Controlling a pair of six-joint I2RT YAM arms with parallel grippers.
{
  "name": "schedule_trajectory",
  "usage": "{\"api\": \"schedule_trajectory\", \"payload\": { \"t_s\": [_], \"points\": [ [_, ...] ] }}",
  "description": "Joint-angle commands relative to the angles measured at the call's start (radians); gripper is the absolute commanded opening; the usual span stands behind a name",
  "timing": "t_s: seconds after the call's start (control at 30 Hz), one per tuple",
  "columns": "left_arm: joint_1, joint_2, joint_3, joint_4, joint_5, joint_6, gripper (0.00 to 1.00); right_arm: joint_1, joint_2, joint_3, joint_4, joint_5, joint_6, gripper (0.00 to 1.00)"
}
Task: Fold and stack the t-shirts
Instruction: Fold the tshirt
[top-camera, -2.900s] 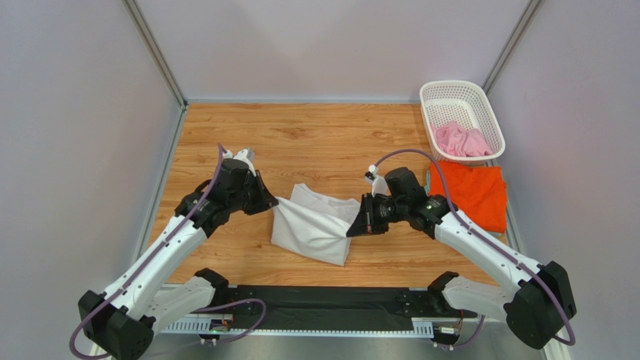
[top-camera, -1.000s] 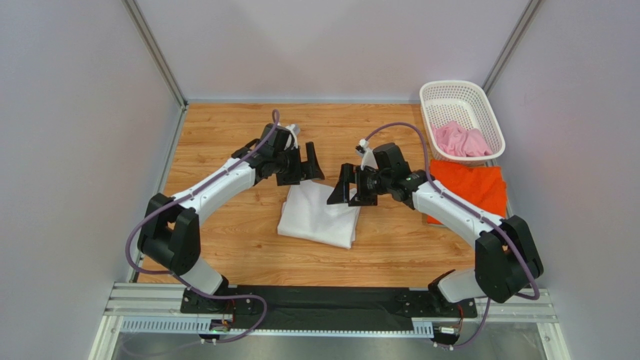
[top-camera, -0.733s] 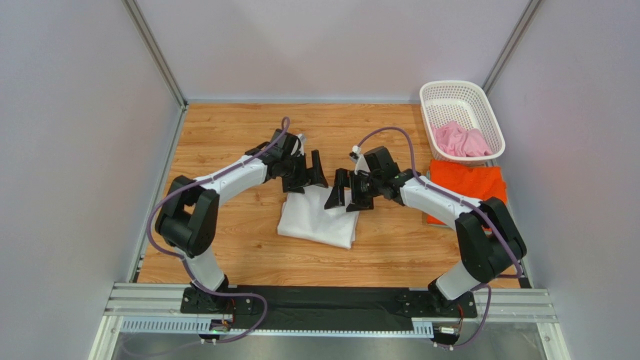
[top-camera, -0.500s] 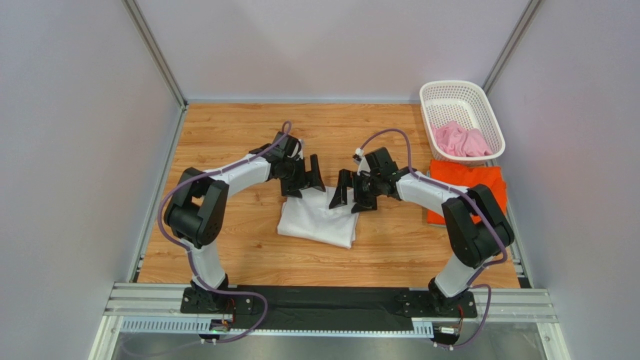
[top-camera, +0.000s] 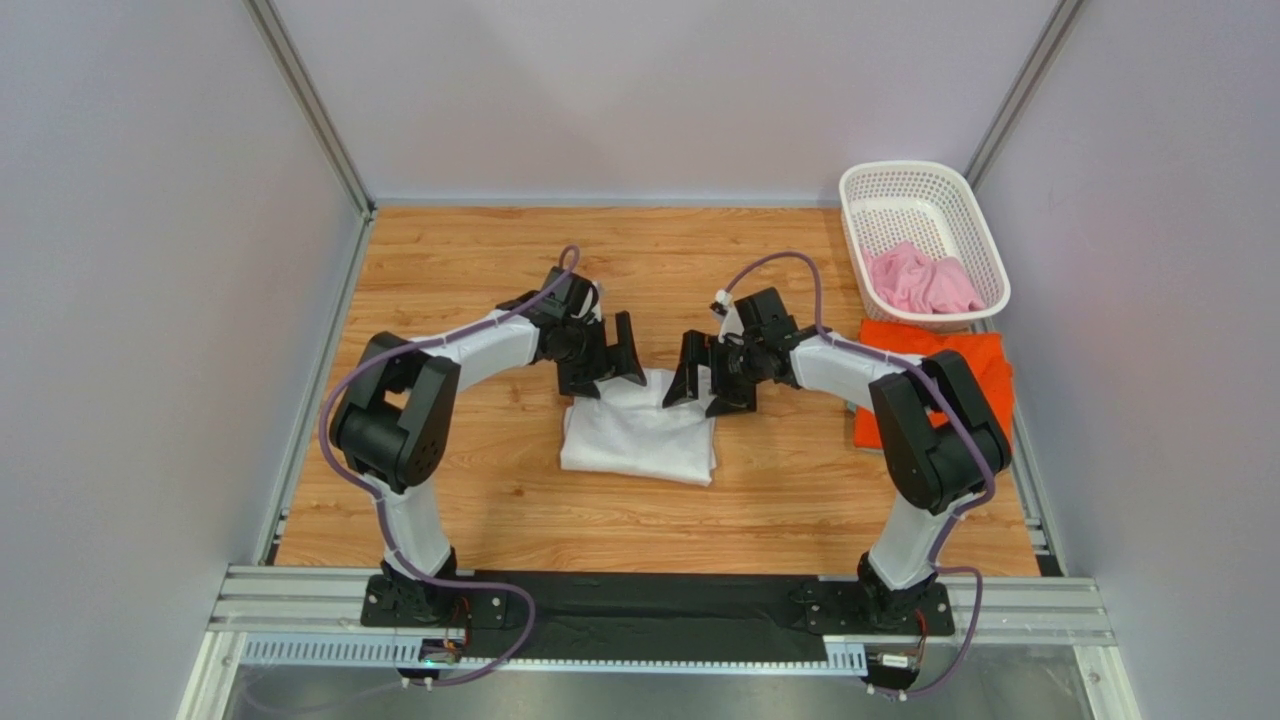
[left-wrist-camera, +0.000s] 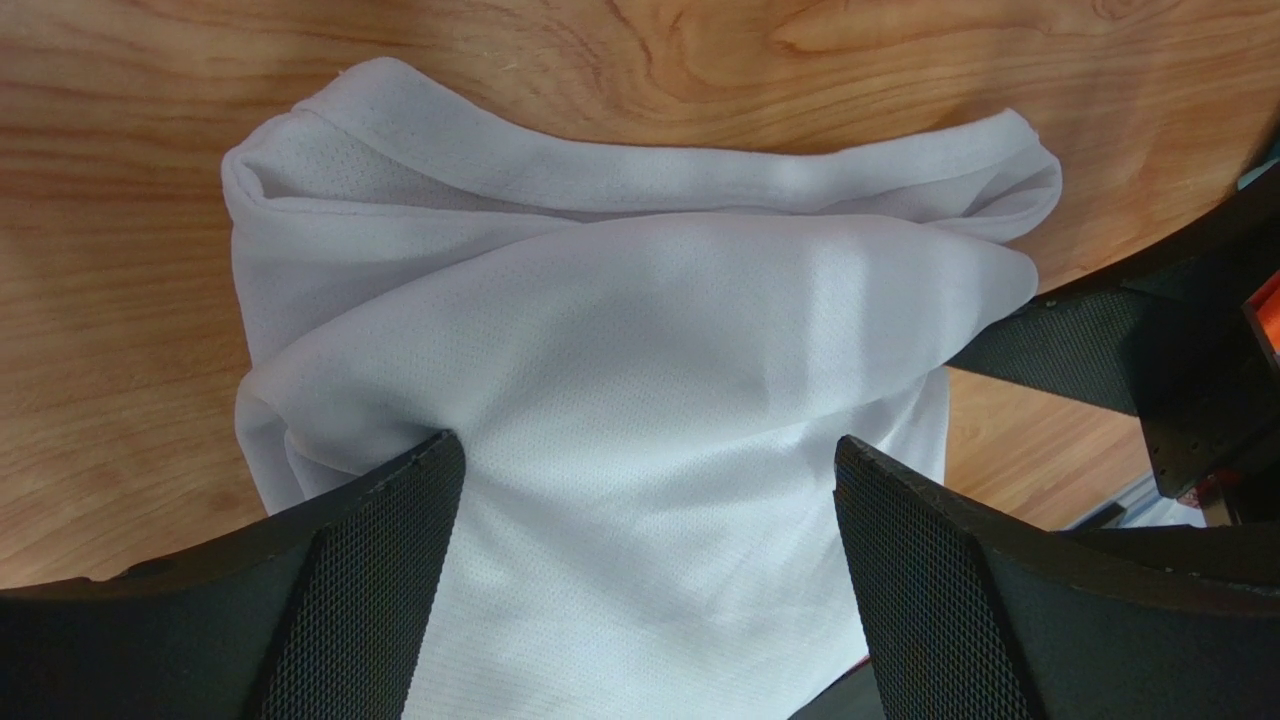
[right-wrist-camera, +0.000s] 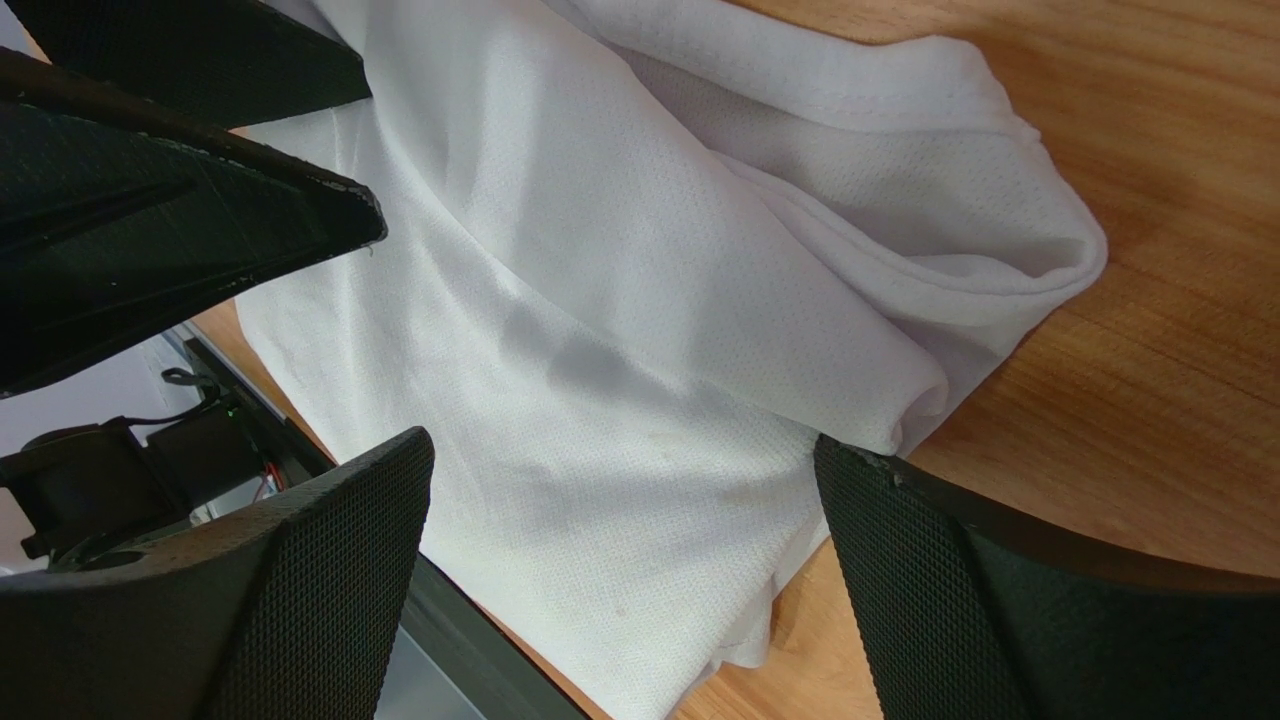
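Observation:
A white t-shirt (top-camera: 639, 438) lies folded in a loose rectangle at the middle of the wooden table. My left gripper (top-camera: 609, 360) hovers open over its far left edge, and my right gripper (top-camera: 703, 375) hovers open over its far right edge. In the left wrist view the white t-shirt (left-wrist-camera: 631, 375) fills the gap of the left gripper (left-wrist-camera: 643, 446), and nothing is pinched. The right gripper (right-wrist-camera: 619, 447) likewise straddles the white t-shirt (right-wrist-camera: 676, 300) loosely. An orange t-shirt (top-camera: 984, 365) lies flat at the right, and a pink one (top-camera: 924, 281) is bunched in the basket.
The white lattice basket (top-camera: 902, 173) stands at the far right corner. The right arm's elbow (top-camera: 932, 428) overlaps the orange shirt's left part. Each gripper's black fingers show in the other's wrist view: the right's (left-wrist-camera: 1142, 345) and the left's (right-wrist-camera: 150, 210). Grey walls enclose the table.
Both grippers let go of the white t-shirt and came down to its far edge, then drew slightly apart and lower over it. The shirt now lies flatter and more squared.

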Motion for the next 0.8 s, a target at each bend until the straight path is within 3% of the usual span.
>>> {"api": "schedule_trajectory", "payload": {
  "t_s": [0.0,0.2,0.5,0.6,0.77],
  "points": [
    [0.002,-0.071,-0.046,-0.012,-0.021,0.004,0.99,-0.007,0.002,0.015,-0.025,0.076,-0.069,1.00],
    [0.002,-0.254,-0.069,-0.064,-0.081,0.052,0.99,-0.001,-0.196,0.038,-0.091,0.105,-0.106,1.00],
    [0.002,-0.776,-0.236,-0.161,-0.275,0.018,1.00,0.024,-0.582,-0.072,-0.167,0.316,-0.058,1.00],
    [0.002,-0.923,-0.292,-0.199,-0.345,-0.007,1.00,0.021,-0.640,-0.121,-0.165,0.367,-0.017,1.00],
    [0.002,-1.100,-0.401,-0.273,-0.486,-0.057,1.00,0.018,-0.600,-0.160,-0.174,0.292,-0.005,0.99]
  ]
}}
